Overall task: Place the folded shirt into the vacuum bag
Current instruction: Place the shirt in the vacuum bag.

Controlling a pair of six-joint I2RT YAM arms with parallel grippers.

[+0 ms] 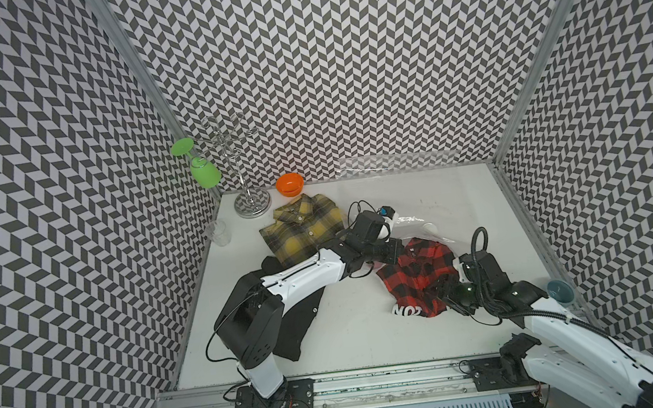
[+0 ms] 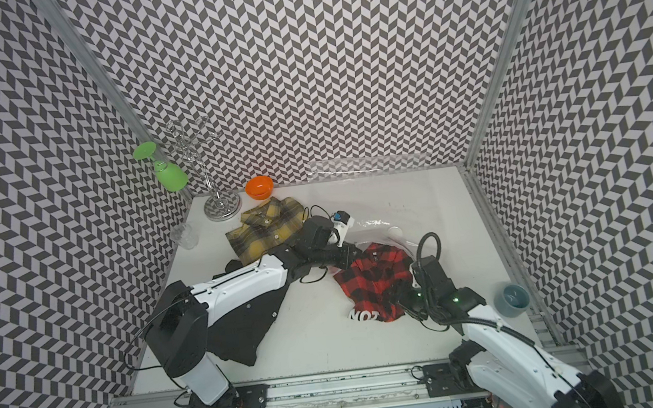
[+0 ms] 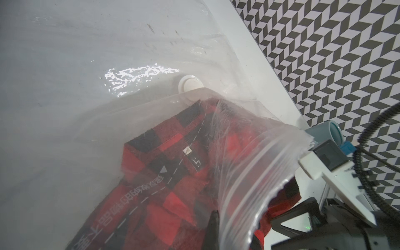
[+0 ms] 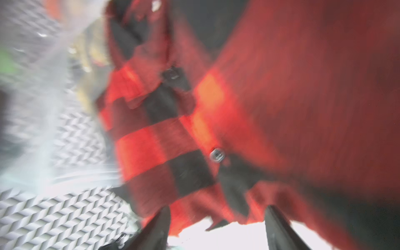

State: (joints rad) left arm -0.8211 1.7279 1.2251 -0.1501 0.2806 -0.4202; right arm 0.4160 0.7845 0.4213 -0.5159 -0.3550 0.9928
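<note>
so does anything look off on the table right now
Yes: the red plaid shirt is rumpled and only partly inside the vacuum bag; its lower edge seems to stick out of the mouth, by the open right gripper.

White-shelled arms (image 1: 304, 276), black joints (image 1: 252, 322), cables (image 1: 477, 250)

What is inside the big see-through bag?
A red-and-black checked shirt, collar end deepest, shows through the clear vacuum bag. The right gripper partly covers its other end.
</note>
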